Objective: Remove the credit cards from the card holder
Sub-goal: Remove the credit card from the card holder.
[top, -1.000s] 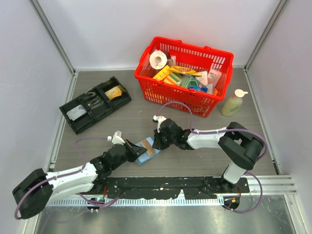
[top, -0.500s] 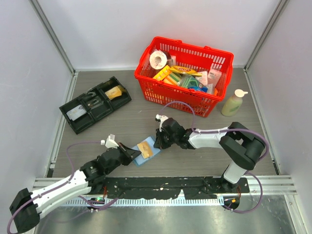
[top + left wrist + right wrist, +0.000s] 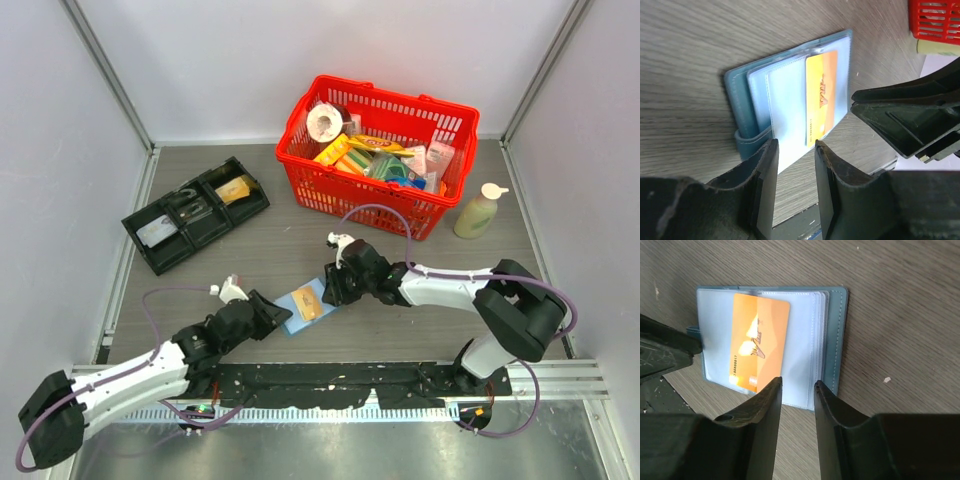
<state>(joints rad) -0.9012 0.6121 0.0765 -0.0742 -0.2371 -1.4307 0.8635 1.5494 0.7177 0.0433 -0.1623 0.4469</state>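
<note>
The card holder (image 3: 298, 318), a blue bifold, lies open and flat on the table between my two grippers. An orange credit card (image 3: 308, 302) sits in one of its clear pockets; no other card shows in it. My left gripper (image 3: 283, 312) is at its left edge and my right gripper (image 3: 327, 292) at its right edge. In the left wrist view the left gripper (image 3: 795, 147) stands open just short of the card holder (image 3: 785, 95) and the credit card (image 3: 821, 100), holding nothing. In the right wrist view the right gripper (image 3: 796, 385) is open too, over the edge of the card holder (image 3: 836, 340) beside the credit card (image 3: 757, 345).
A red basket (image 3: 400, 97) full of goods stands at the back right, with a pale bottle (image 3: 478, 212) to its right. A black compartmented tray (image 3: 212, 238) with small flat items lies at the left. Grey walls close in both sides.
Both grippers have gone from shut to open and let go of the card holder, which now lies flat. The left arm has drawn back slightly towards the near edge.
</note>
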